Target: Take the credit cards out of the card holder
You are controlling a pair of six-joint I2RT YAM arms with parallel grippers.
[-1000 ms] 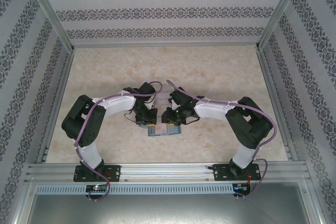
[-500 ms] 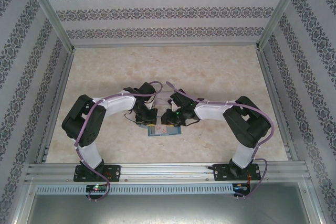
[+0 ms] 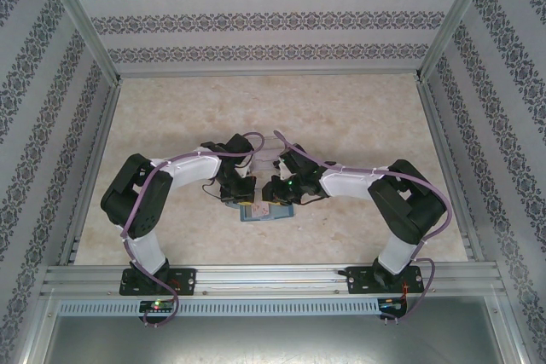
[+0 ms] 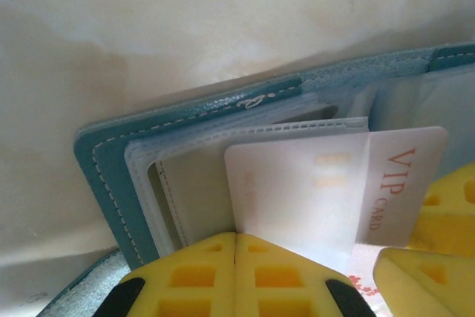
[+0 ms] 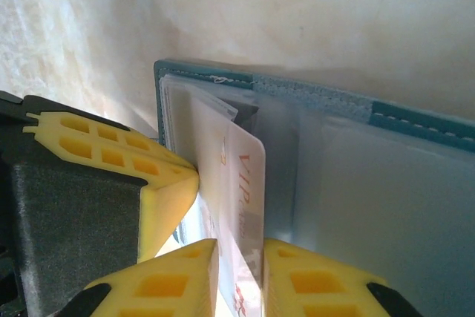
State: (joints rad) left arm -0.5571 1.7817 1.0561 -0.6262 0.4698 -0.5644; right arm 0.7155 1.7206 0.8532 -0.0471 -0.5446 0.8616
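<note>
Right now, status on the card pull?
Left end effector shut, tips against the sleeves of the card holder. Right end effector straddling the VIP card, partly out of its sleeve; grip unconfirmed. Nothing seen blocking the pull.

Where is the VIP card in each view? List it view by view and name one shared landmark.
Top external: VIP card, a small pale patch on the teal card holder, centre.
Left wrist: lower right, sticking out of a clear sleeve.
Right wrist: bottom centre, seen nearly edge-on.
Shared landmark: the card holder's stitched teal edge.
</note>
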